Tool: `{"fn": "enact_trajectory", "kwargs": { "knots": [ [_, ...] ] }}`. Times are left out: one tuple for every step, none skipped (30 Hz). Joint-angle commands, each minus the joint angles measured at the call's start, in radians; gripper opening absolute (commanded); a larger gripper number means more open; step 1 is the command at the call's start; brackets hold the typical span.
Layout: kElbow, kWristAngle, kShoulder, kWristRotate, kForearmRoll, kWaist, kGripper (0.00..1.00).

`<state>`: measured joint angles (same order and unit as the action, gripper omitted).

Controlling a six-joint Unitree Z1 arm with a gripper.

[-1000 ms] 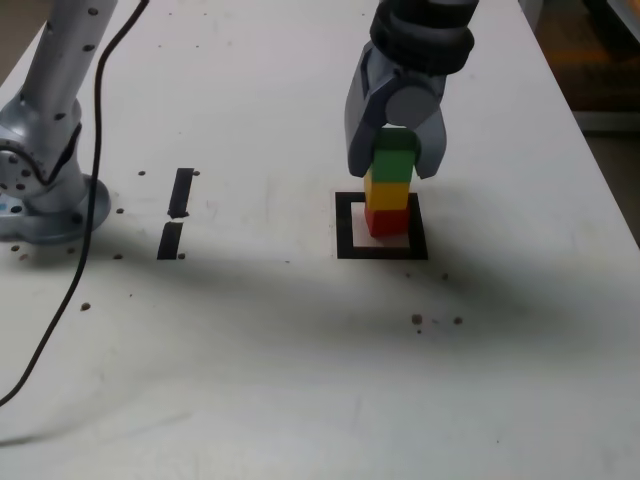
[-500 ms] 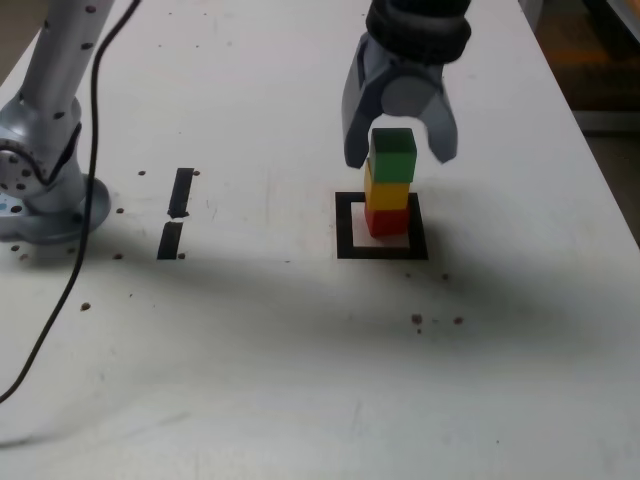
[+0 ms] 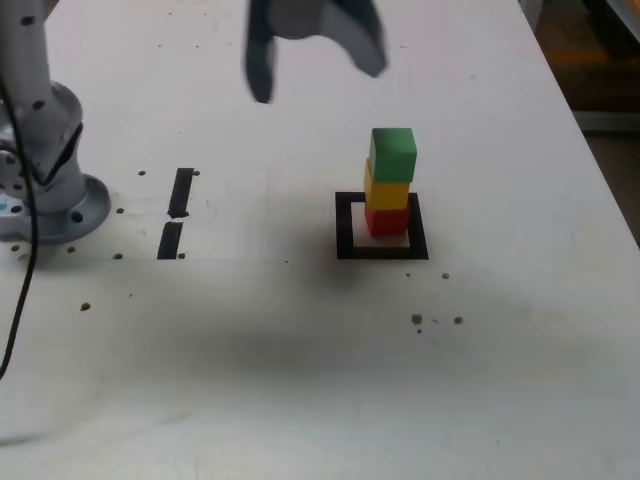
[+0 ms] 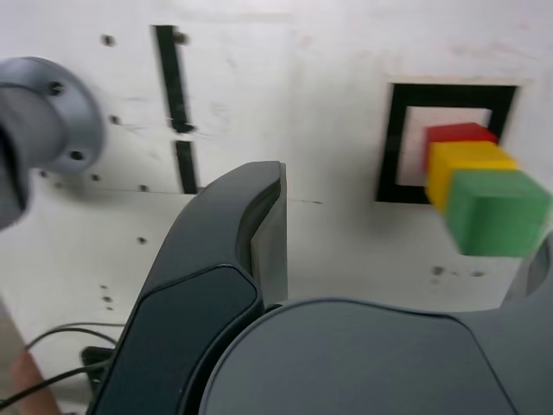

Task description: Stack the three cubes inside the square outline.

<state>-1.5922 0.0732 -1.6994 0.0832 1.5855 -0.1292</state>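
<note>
Three cubes [image 3: 389, 185] in one stack inside one square outline [image 3: 345, 225].

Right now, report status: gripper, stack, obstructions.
Gripper open, empty, raised clear of stack. Green cube on yellow cube on red cube, inside square outline. Nothing in the way.
</note>
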Motion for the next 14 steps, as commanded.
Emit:
{"fn": "enact_trajectory", "kwargs": {
  "knots": [
    [0.115, 0.008, 0.207, -0.007, 0.001, 0.021, 1.00],
    [0.156, 0.012, 0.224, -0.013, -0.004, 0.034, 1.00],
    [0.196, 0.013, 0.234, -0.022, -0.013, 0.047, 1.00],
    [0.236, 0.014, 0.239, -0.032, -0.025, 0.060, 1.00],
    [0.275, 0.013, 0.239, -0.044, -0.040, 0.072, 1.00],
    [0.313, 0.011, 0.237, -0.056, -0.057, 0.083, 1.00],
    [0.352, 0.009, 0.235, -0.069, -0.079, 0.092, 1.00],
    [0.405, 0.006, 0.233, -0.084, -0.115, 0.102, 1.00],
    [0.445, 0.004, 0.232, -0.095, -0.145, 0.109, 1.00],
    [0.486, 0.001, 0.232, -0.104, -0.176, 0.114, 1.00],
    [0.528, -0.003, 0.232, -0.112, -0.211, 0.119, 1.00],
    [0.571, -0.009, 0.232, -0.119, -0.249, 0.122, 0.99],
    [0.615, -0.018, 0.234, -0.125, -0.291, 0.122, 0.99],
    [0.658, -0.029, 0.237, -0.128, -0.334, 0.119, 0.99]
  ]
}}
